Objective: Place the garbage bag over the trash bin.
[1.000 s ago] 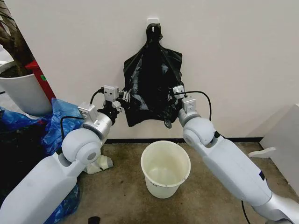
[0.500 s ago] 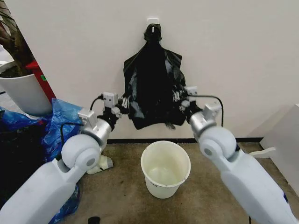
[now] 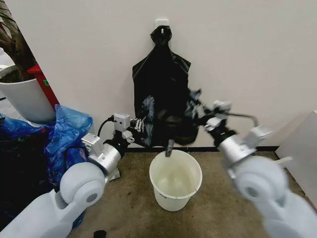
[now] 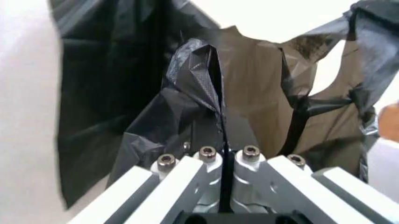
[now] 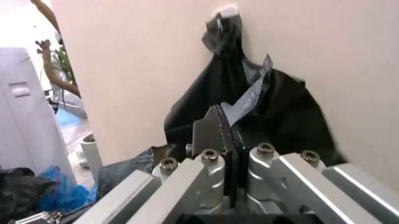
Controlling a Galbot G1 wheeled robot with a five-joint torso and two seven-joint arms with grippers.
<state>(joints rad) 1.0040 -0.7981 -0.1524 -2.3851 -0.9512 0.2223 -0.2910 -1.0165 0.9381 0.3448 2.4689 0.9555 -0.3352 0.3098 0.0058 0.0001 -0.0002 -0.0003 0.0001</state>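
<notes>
The garbage bag (image 3: 171,126), thin glossy black film, hangs stretched between my two grippers just above the trash bin (image 3: 174,197), a cream-white bucket standing open on the floor. My left gripper (image 3: 143,125) is shut on the bag's left edge, and its closed fingers pinch the wrinkled film (image 4: 206,70) in the left wrist view. My right gripper (image 3: 195,110) is shut on the bag's right side. In the right wrist view a strip of the bag (image 5: 249,95) rises from between its fingers (image 5: 209,135). A loose tail of the bag dangles over the bin's rim.
A bundle of black bags (image 3: 161,74) hangs from a wall hook (image 3: 162,23) right behind the held bag. Blue plastic bags (image 3: 67,126) and a white planter pot (image 3: 25,101) crowd the left. A white cabinet (image 3: 302,148) stands at right. A small dark object (image 3: 99,233) lies on the floor.
Both grippers have come away from the wall with the bag, the left at about the same height and the right higher than before. The right arm has swung nearer the camera.
</notes>
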